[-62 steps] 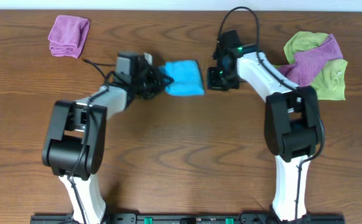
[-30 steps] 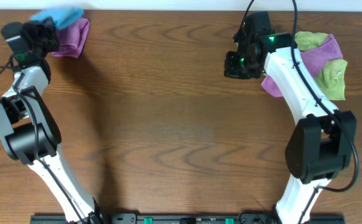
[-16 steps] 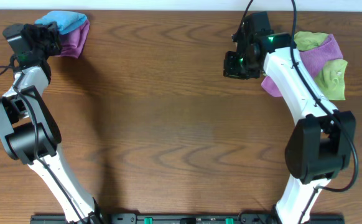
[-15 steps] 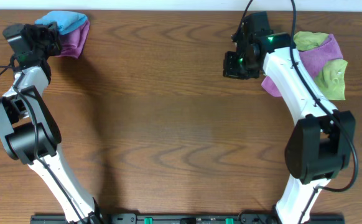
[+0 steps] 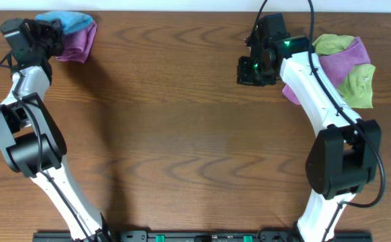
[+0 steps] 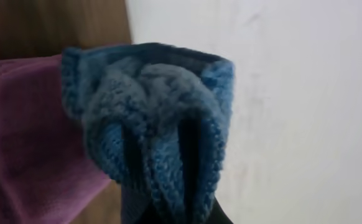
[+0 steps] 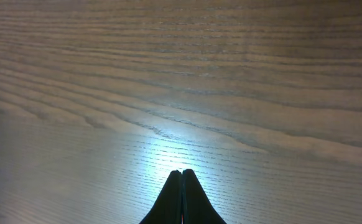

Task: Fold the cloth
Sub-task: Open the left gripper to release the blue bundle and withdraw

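Note:
The folded blue cloth (image 5: 66,21) is held up over a folded purple cloth (image 5: 78,42) at the table's far left corner. My left gripper (image 5: 50,33) is there, shut on the blue cloth. In the left wrist view the blue cloth (image 6: 156,124) fills the middle, pinched between my dark fingers (image 6: 168,216), with the purple cloth (image 6: 25,137) to its left. My right gripper (image 5: 249,70) is shut and empty over bare wood, its fingertips (image 7: 181,172) pressed together.
A loose pile of green and purple cloths (image 5: 346,64) lies at the far right, just right of the right arm. A white wall (image 6: 305,93) runs behind the table's far edge. Brown wood table (image 5: 182,134) spans the view.
The left gripper carried the blue cloth from the table's middle to the far left corner and holds it above the purple cloth. The right gripper shifted upward.

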